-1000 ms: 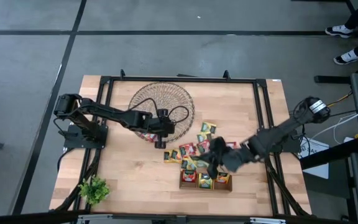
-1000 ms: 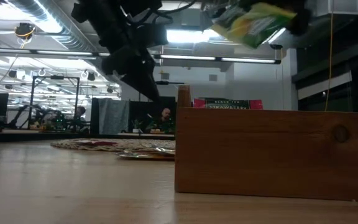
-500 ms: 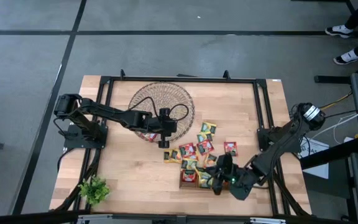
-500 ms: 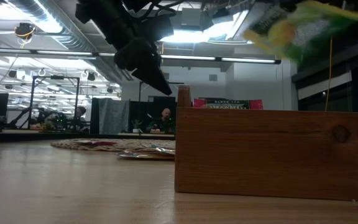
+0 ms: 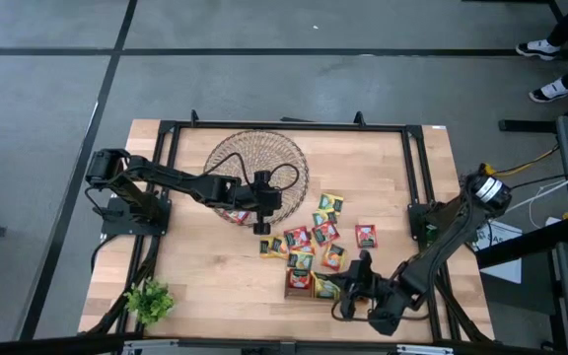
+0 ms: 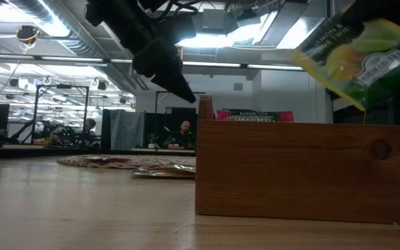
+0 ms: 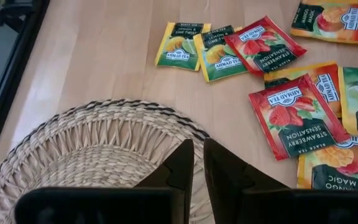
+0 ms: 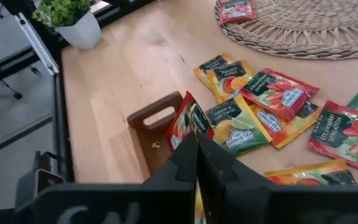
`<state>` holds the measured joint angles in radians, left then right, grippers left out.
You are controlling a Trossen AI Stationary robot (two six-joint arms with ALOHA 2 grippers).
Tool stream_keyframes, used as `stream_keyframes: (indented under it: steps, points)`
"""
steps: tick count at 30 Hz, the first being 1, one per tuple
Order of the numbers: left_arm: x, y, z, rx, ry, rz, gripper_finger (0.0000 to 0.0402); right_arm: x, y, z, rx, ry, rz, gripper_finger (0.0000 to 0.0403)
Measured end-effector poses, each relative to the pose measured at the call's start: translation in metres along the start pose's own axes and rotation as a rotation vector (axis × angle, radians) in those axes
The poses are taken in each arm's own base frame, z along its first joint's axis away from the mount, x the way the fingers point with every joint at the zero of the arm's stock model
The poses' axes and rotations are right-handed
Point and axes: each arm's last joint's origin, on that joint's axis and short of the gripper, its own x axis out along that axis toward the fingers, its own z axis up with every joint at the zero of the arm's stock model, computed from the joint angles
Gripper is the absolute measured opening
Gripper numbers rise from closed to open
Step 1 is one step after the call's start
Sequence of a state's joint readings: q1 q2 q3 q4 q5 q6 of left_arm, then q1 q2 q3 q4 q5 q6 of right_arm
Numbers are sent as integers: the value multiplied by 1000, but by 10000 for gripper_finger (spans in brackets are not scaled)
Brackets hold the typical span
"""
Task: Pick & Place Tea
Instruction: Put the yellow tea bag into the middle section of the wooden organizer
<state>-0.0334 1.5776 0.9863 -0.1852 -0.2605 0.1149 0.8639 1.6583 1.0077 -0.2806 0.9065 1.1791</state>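
Several tea sachets (image 5: 314, 237) in red, yellow, green and orange lie flat on the table between the round wicker dish (image 5: 259, 168) and the wooden tray (image 5: 309, 287). One red sachet (image 8: 235, 9) lies in the dish. My right gripper (image 5: 343, 291) is shut on a yellow-green sachet (image 6: 360, 59) above the tray's right part. More sachets (image 8: 185, 121) stand on edge in the tray. My left gripper (image 7: 197, 155) hovers over the dish's near rim, its fingers a narrow slit apart with nothing between them. My right gripper pinches the yellow-green sachet between its two fingers at its upper edge (image 6: 367, 24). Only a yellow sliver (image 8: 197, 202) shows between the fingers in the wrist view. The sachet hangs tilted below the fingers, clear of the tray and above its rim.
A small potted plant (image 5: 149, 301) stands at the near left corner. Black frame rails (image 5: 417, 177) run along the table's sides. Bare wood (image 5: 215, 271) lies left of the tray. A person (image 6: 185, 130) sits in the room far behind the table.
My right gripper has carried the yellow-green sachet from over the loose sachets toward the table's near edge and downward, ending above the wooden tray; the sachet stays pinched and hangs tilted. My left gripper has tipped a little while staying over the dish's rim.
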Motion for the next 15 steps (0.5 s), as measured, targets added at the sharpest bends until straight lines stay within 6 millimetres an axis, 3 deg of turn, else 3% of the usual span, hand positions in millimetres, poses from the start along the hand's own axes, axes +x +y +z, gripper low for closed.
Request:
stream_keyframes:
  steps: [15]
  points:
    - [0, 0, 0, -16, -2, 0, 33, 13, 1, -11, -10, 0, -21, 23]
